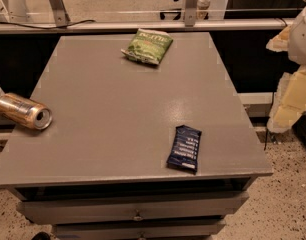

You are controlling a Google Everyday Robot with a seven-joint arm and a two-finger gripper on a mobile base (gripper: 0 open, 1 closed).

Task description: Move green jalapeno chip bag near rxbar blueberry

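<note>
The green jalapeno chip bag (147, 46) lies flat near the far edge of the grey table (113, 114), slightly right of centre. The rxbar blueberry (185, 148), a dark navy bar with white text, lies near the front right of the table. The two are well apart. My gripper (288, 101) shows as pale yellow and white parts at the right edge of the view, off the table's right side, away from both things and holding nothing that I can see.
A gold metal can (24, 112) lies on its side at the table's left edge, its opening facing right. Drawers (138, 211) sit under the table front. A rail and metal legs (143, 25) run behind the far edge.
</note>
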